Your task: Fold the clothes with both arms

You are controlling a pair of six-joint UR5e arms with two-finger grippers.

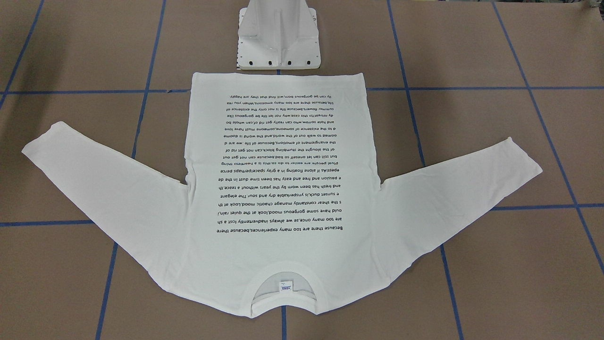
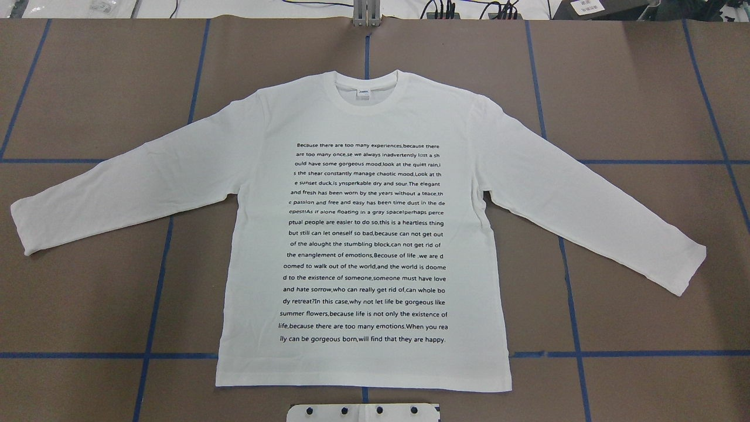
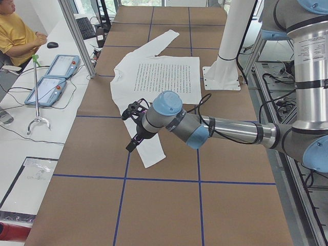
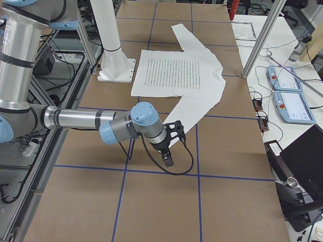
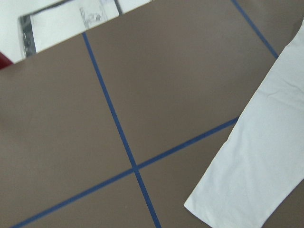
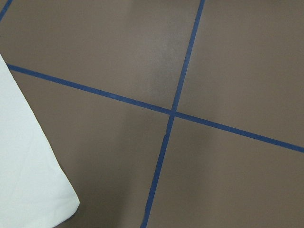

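The white long-sleeved T-shirt (image 2: 363, 234) lies flat on the brown table, printed text up, sleeves spread, with its collar (image 2: 364, 94) away from the robot. It also shows in the front view (image 1: 283, 189). My left arm's gripper (image 3: 131, 144) hangs above the cuff of the near sleeve (image 3: 151, 154); I cannot tell if it is open or shut. My right arm's gripper (image 4: 167, 159) hangs above the other cuff (image 4: 176, 136); I cannot tell its state either. Each wrist view shows a sleeve end (image 5: 256, 166) (image 6: 28, 180) and no fingers.
The white pedestal base (image 1: 278, 42) stands at the shirt's hem. Blue tape lines (image 2: 170, 234) grid the table. A seated operator (image 3: 18, 36), teach pendants (image 3: 51, 77) (image 4: 290, 96) and aluminium posts (image 3: 77, 36) (image 4: 262, 45) stand along the far side.
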